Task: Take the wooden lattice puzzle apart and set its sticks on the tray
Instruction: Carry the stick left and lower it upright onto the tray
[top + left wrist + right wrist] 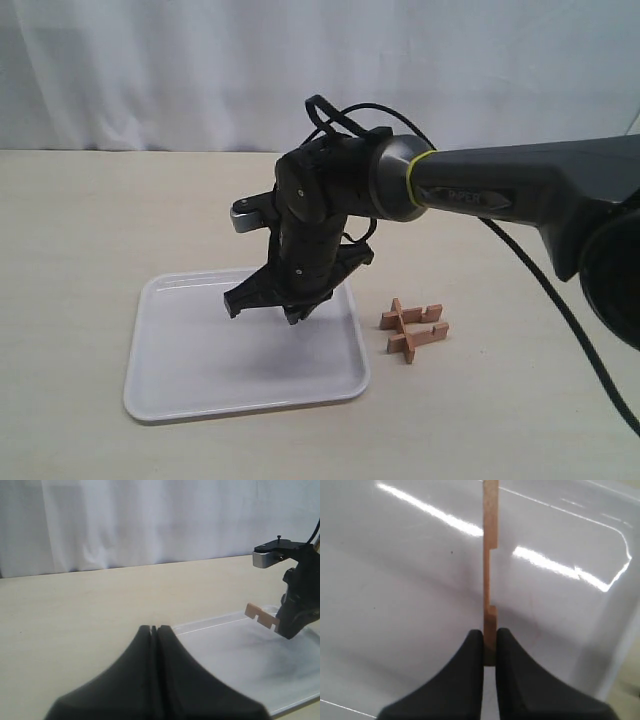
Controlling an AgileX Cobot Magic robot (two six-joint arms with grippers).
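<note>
Wooden lattice puzzle (414,330) lay partly taken apart on the surface (80,250), just beside the tray's (180,390) right edge in the exterior view. Two bars ran roughly left to right and parallel, and a third appeared to cross them near their left ends. One stick (490,555) was pinched by its end in the right claw (490,645), above the white tray. Its long axis ran straight out from the fingertips, seen edge-on, with one square notch visible along one side. In the exterior view the claw hid it. The left claw (154,630) was closed and empty over the bare surface near the tray.
</note>
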